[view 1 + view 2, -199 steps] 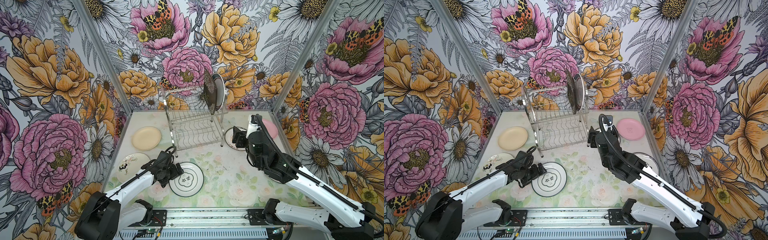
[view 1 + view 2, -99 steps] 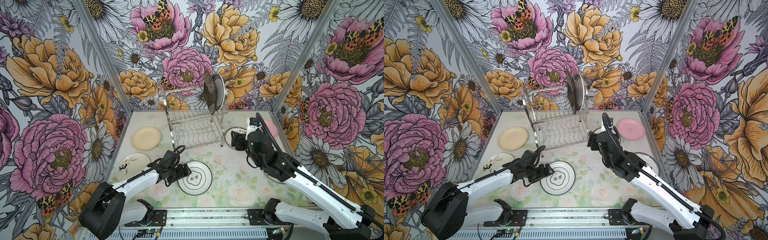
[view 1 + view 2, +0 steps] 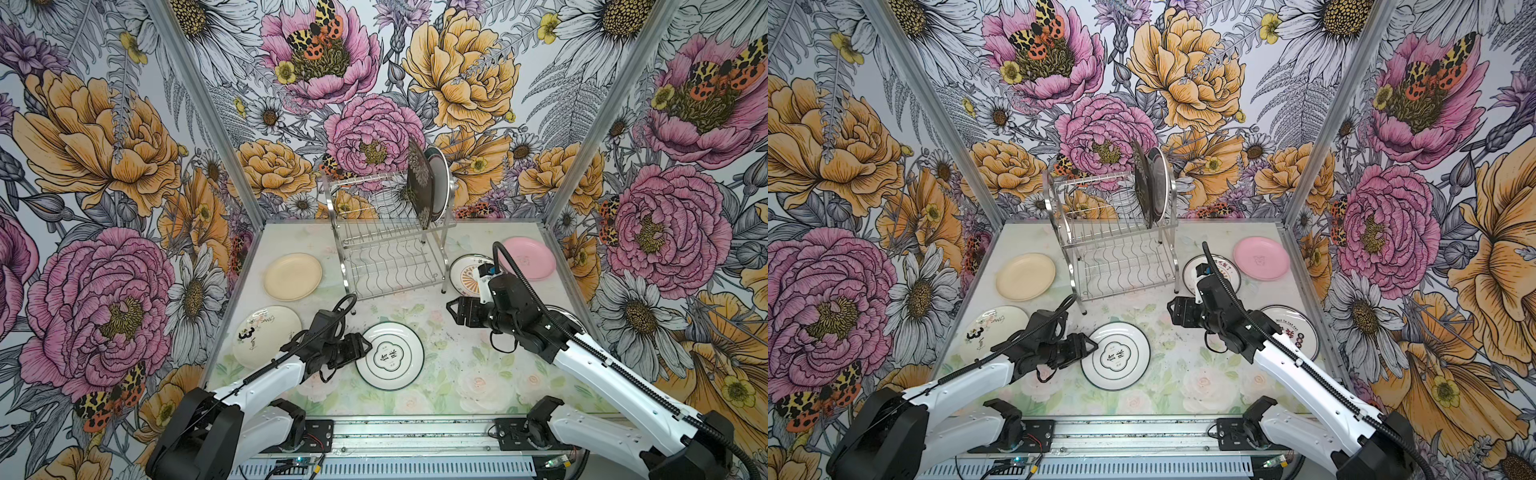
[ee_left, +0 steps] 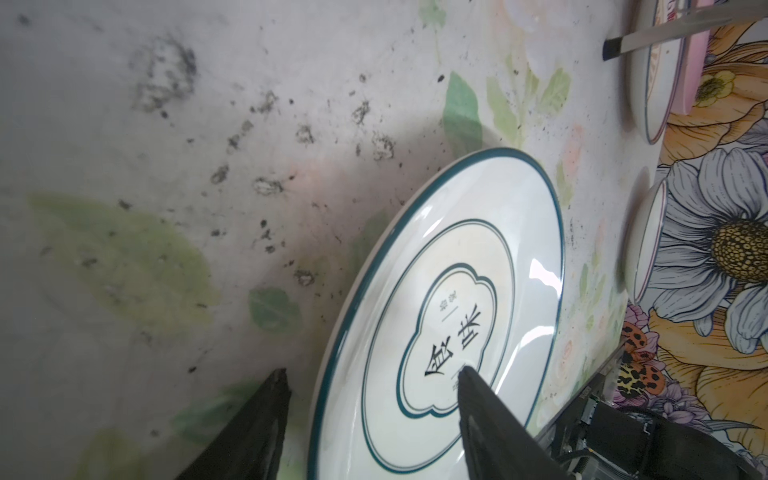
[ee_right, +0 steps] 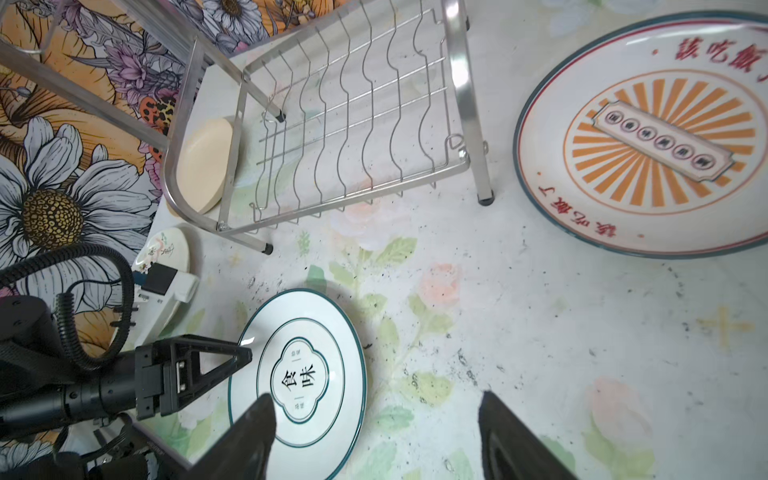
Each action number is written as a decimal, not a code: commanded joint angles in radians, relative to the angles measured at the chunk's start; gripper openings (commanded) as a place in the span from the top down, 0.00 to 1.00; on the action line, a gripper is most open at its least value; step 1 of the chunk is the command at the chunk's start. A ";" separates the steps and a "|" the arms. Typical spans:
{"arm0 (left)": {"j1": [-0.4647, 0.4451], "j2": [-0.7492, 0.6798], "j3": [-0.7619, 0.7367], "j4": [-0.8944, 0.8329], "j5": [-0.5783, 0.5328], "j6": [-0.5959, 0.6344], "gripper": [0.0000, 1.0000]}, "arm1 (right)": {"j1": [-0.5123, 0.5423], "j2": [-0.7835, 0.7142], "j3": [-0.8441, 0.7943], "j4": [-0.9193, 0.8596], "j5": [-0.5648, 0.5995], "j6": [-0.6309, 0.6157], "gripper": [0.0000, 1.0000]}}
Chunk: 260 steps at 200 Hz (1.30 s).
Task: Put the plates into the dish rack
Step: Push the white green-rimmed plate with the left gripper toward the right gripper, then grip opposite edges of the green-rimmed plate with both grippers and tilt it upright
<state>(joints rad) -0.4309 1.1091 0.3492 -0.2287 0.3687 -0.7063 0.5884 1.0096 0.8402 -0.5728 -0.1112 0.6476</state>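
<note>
A white plate with a teal rim (image 3: 390,356) (image 3: 1115,356) lies flat on the table's front middle. My left gripper (image 3: 366,346) (image 4: 372,371) is at its left edge, open. One finger (image 4: 490,415) reaches over the plate face and the other (image 4: 257,424) is outside the rim (image 5: 243,353). My right gripper (image 3: 451,312) (image 5: 376,397) hovers open and empty right of the plate. The dish rack (image 3: 386,253) (image 5: 345,124) stands at the back. Its upper tier holds a black square floral plate (image 3: 419,187) and a round plate (image 3: 441,187).
Flat on the table lie a cream plate (image 3: 293,276), a white plate with black marks (image 3: 266,336), an orange sunburst plate (image 3: 467,272), a pink plate (image 3: 530,257) and a rimmed white plate (image 3: 1289,332) partly under my right arm. Flowered walls close three sides.
My left gripper slid right to the teal-rim plate, nudging it rightward, and its jaws have narrowed around the rim. My right gripper came forward from beside the rack toward the table's middle.
</note>
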 commanded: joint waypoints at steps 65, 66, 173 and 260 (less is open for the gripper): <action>0.002 0.127 -0.032 0.098 0.076 0.018 0.61 | -0.047 0.027 -0.059 0.011 -0.196 -0.004 0.23; 0.002 0.126 -0.032 0.098 0.076 0.017 0.62 | -0.047 0.027 -0.060 0.011 -0.196 -0.005 0.23; -0.016 0.098 -0.021 0.097 0.091 0.014 0.92 | -0.074 0.055 -0.102 0.051 -0.255 -0.011 0.24; -0.004 -0.001 0.094 0.078 0.176 0.008 1.00 | -0.104 0.085 -0.100 0.089 -0.360 -0.013 0.24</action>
<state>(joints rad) -0.4412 1.1648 0.3798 -0.1535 0.5064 -0.7036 0.4965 1.0847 0.7410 -0.5251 -0.4191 0.6426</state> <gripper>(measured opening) 0.085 0.764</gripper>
